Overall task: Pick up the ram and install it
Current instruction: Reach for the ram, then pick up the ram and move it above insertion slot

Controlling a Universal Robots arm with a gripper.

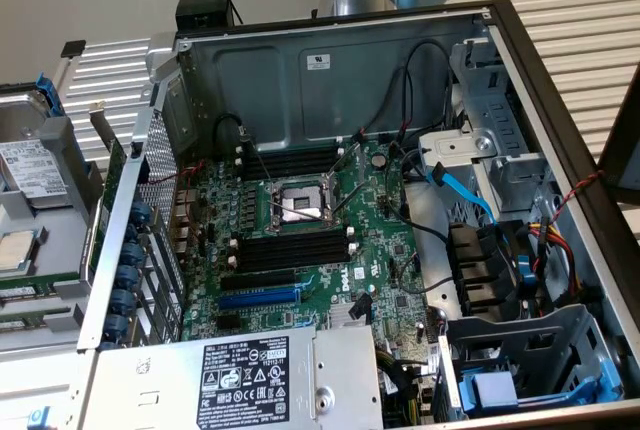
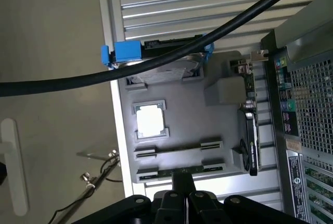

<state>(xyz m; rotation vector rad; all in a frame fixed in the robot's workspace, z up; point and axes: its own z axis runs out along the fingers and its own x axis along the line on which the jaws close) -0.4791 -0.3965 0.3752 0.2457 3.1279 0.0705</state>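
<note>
I'm at the pick-up step, with nothing lifted. There is one open computer case (image 1: 500,25), and its board carries two banks of black slots (image 1: 290,250) and one blue slot (image 1: 258,298). One grey tray (image 2: 218,130) holds one drive (image 2: 166,69), one processor (image 2: 150,120) and two ram (image 2: 166,172) sticks, clipped in. My gripper (image 2: 183,185) hangs over one stick, fingers pressed together and empty. I judge a grasp needs them parted and aligned with it.

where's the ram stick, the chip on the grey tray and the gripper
ram stick (image 2: 164,172), wrist view, its long edge
chip (image 2: 151,120), wrist view, its pale top face
gripper (image 2: 183,178), wrist view, between its fingertips
</note>
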